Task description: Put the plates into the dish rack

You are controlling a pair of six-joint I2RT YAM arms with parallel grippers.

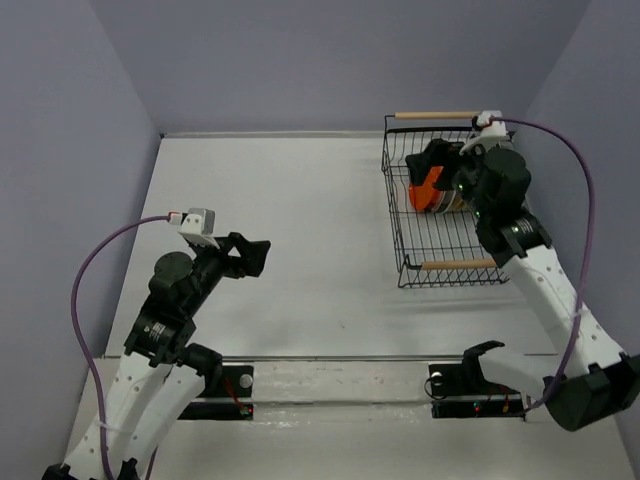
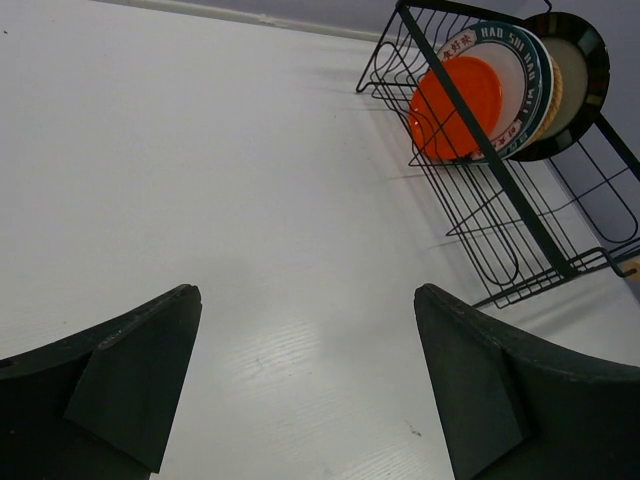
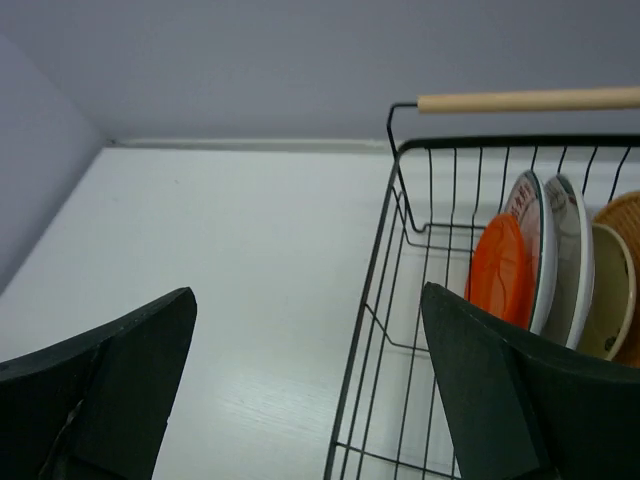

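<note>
- Left gripper (image 2: 305,330): fingers spread wide, nothing between them, held well above the bare table (image 2: 200,150), well apart from the rack (image 2: 500,185)
- Right gripper (image 3: 308,310): also spread and empty, poised just above the rack's far end, beside the plates (image 3: 545,260)
- The plates stand on edge in a tight row at the rack's far end, near one wooden handle (image 3: 530,100); none shows on the table
- In order from the front: orange plate (image 3: 500,270), two white ones, a beige one, then the woven plate (image 3: 625,215); the left wrist view adds a dark-rimmed plate (image 2: 585,50) at the back
- Handling, as a judgement: the glazed plates look stiff, slick and chippable, best pinched at the rim, where the top edge stands clear of the wires; the woven plate should be lighter and less slippery
- Writing: the lettered plate (image 2: 515,60) behind the orange one carries capitals on its rim that seem to read "HAO SHI … WEI", plus red characters too small to read
</note>
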